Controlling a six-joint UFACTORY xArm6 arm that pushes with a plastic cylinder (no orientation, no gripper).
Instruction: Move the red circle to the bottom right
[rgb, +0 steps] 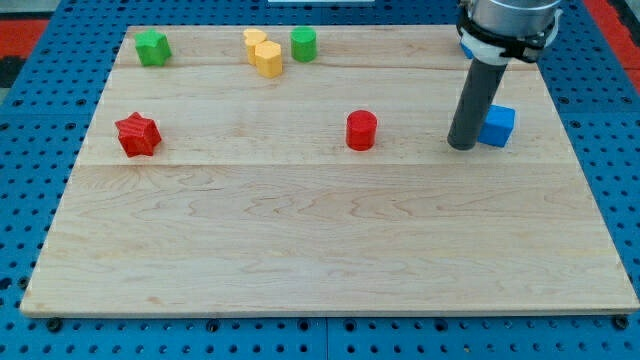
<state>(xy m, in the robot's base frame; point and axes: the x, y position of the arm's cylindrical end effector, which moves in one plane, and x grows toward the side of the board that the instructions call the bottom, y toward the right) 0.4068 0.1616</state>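
The red circle (361, 130) stands on the wooden board (330, 240), a little right of centre in the upper half. My tip (461, 146) rests on the board to the right of the red circle, about a hundred pixels away, not touching it. The rod rises from the tip toward the view's top right. A blue cube (497, 126) sits right beside the rod on its right, touching or nearly touching it.
A red star (138, 134) lies at the left. A green star-like block (152, 47) sits at the top left. A yellow block (264, 53) and a green cylinder (303, 44) stand at the top centre. Another blue block (466, 45) is partly hidden behind the arm.
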